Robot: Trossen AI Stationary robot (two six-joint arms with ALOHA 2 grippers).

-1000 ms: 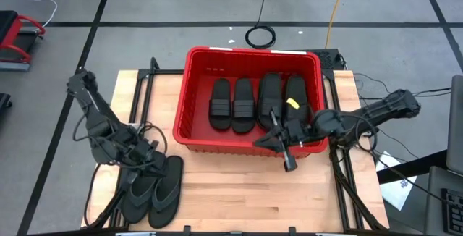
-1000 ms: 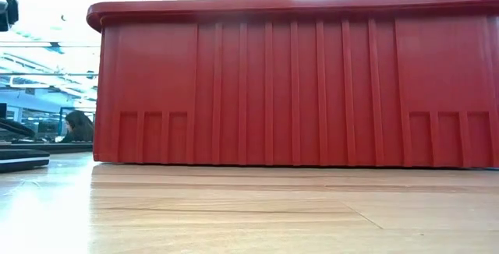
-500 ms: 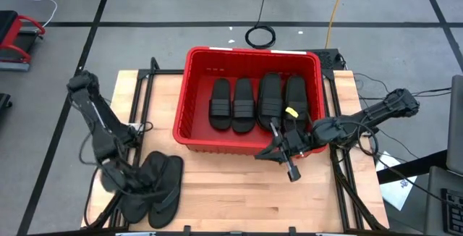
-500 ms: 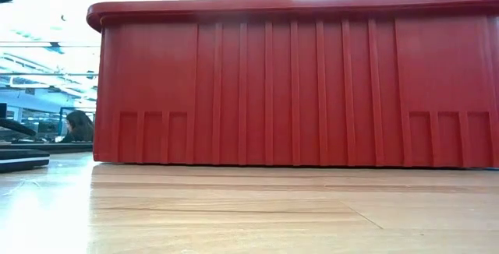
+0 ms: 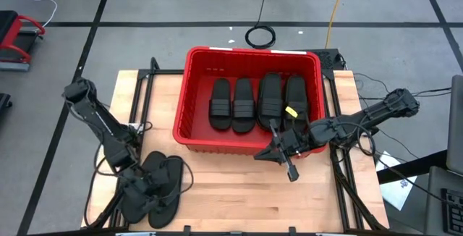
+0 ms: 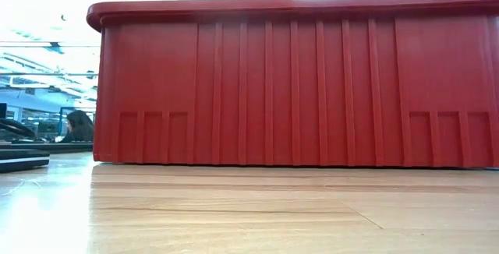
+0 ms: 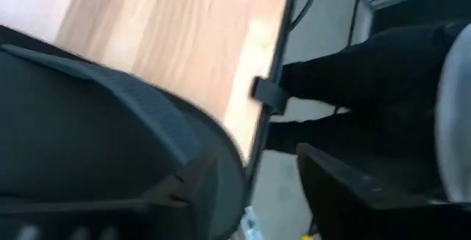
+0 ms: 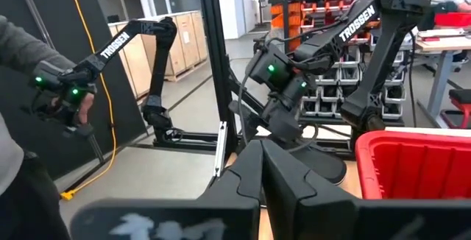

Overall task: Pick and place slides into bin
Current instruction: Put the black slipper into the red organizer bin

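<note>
The red bin (image 5: 253, 50) stands at the table's far middle and fills the low view (image 6: 296, 82). Several black slides (image 5: 257, 102) lie side by side on its floor. Two more black slides lie side by side at the table's near left. My left gripper (image 5: 141, 187) is open and low at that pair; its wrist view (image 7: 261, 159) shows a ribbed black slide (image 7: 110, 122) close beside it. My right gripper (image 5: 259, 156) is shut and empty in front of the bin's near wall, toward its right corner. My left gripper is down at the pair of slides, but I cannot tell whether its fingers touch one.
The bin's near wall (image 5: 217, 143) stands between the pair and the slides inside. Bare wood (image 5: 239, 192) lies between the pair and my right gripper. A person (image 8: 29, 122) stands beyond the table's near edge. The table's near left edge (image 7: 268, 93) is close to my left gripper.
My left gripper has gone toward the table's near edge and down onto the pair of slides. My right gripper has drawn back a little from the bin toward the near edge, staying shut.
</note>
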